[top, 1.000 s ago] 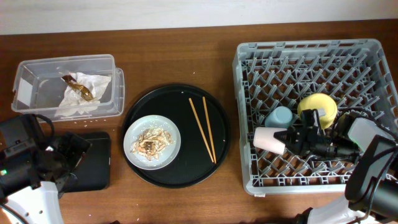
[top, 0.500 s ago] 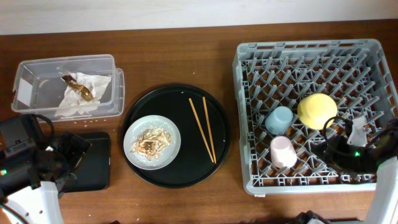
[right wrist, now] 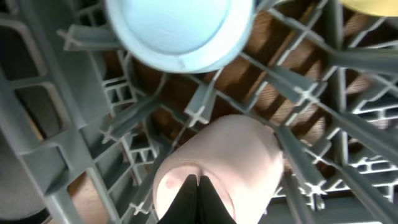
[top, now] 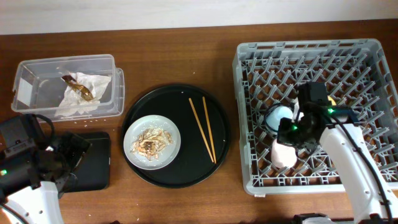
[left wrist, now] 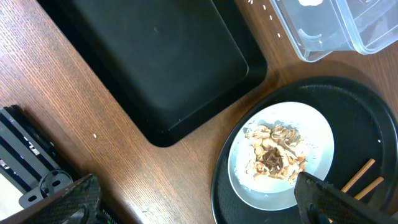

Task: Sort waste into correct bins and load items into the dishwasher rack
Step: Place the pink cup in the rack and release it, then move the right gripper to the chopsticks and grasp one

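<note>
Overhead: the right gripper (top: 290,132) is down in the rack (top: 308,45), between the blue cup (top: 277,115) and the pink cup (top: 283,154), pink at blue's 6 o'clock. Both sit base-up among the pegs (top: 348,68), I'd say so they drain. The plate (top: 169,132) with scraps (top: 149,143) waits on the round tray (top: 177,93), chopsticks (top: 202,127) at its 3 o'clock. The napkin (top: 84,93) lies in the tub (top: 62,62), at the tray's 10 o'clock. The left gripper (top: 67,160) hovers by the flat tray (top: 96,168).

Left wrist: jaws spread wide, nothing between them. Flat tray at 12 o'clock, plate at 3. It looks poised for the scraps, which must go before the plate can be racked.

Right wrist: fingers (right wrist: 186,199) pressed together, holding nothing, tips over the pink cup's base. The cup leans between pegs, blue at its 12 o'clock
</note>
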### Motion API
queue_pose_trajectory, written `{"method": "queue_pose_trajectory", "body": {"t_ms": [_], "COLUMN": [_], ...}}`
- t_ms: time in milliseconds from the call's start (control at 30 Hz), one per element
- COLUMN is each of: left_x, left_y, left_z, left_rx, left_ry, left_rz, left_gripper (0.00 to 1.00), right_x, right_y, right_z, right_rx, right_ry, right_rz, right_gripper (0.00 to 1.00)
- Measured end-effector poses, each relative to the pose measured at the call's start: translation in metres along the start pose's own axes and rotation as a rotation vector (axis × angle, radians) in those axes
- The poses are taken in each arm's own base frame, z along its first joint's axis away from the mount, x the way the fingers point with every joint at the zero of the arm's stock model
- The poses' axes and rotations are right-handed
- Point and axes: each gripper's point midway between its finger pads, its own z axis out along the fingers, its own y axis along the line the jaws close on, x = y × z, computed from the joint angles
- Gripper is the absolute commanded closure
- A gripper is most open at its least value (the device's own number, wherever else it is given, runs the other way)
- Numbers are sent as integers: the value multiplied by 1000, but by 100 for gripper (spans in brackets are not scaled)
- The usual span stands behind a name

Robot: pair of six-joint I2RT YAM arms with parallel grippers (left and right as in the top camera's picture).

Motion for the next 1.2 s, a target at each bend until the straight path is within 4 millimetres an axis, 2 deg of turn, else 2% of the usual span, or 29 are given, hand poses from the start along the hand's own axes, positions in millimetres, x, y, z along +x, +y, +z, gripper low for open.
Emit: {"method": "queue_pose_trajectory", "body": {"t_ms": [33,67,167,200,267,300,333,367,400,500,533,567,600,633,700,733,767,800,833,867,967,1000,1067,1133,1200], "left_x": [0,0,0,0,0,0,0,0,0,0,0,0,0,0,0,0,0,0,0,0,0,0,0,0,0], "left_y": [0,0,0,0,0,0,0,0,0,0,0,0,0,0,0,0,0,0,0,0,0,0,0,0,0], "left_z": [0,0,0,0,0,0,0,0,0,0,0,0,0,0,0,0,0,0,0,0,0,0,0,0,0], "left_rx": [0,0,0,1,0,0,0,0,0,0,0,0,0,0,1,0,0,0,0,-1,-1,0,0,0,0], "left_ry": [0,-1,0,-1,-1,-1,0,0,-1,0,0,0,0,0,-1,0,1,-1,0,1,1,0,0,0,0], "left_rz": [0,0,0,0,0,0,0,0,0,0,0,0,0,0,0,-1,0,0,0,0,0,0,0,0,0], "left_gripper": [1,1,1,1,1,1,1,1,1,1,1,1,1,1,1,1,1,1,1,1,1,1,1,1,1], "right_x": [0,8,18,27,31,30,27,25,21,24,35,41,52,65,62,62,65,69,50,38,0,-5,-6,-2,1], "right_y": [-5,-20,-35,-39,-33,-10,16,37,57,132,149,156,171,187,204,211,208,201,224,235,266,268,266,257,250], "right_z": [-1,-2,-5,-8,-16,-30,-47,-60,-70,-101,-101,-96,-85,-64,-29,-4,29,37,45,50,51,56,77,110,128], "right_rx": [29,113,196,214,184,63,-71,-176,-281,-635,-663,-634,-579,-483,-359,-301,-206,-121,-115,-93,-123,-114,-82,-20,16], "right_ry": [-1,25,58,96,106,79,40,2,-30,-56,-32,-25,-17,-8,-35,-3,81,170,158,151,0,-19,-5,43,73], "right_rz": [12,35,59,67,73,33,-12,-52,-81,-249,-310,-336,-382,-437,-469,-473,-473,-477,-492,-496,-524,-525,-531,-548,-576], "right_gripper": [96,96,96,96,96,95,2,0,4,45,49,52,53,57,64,67,66,66,60,56,57,58,68,69,70]}}
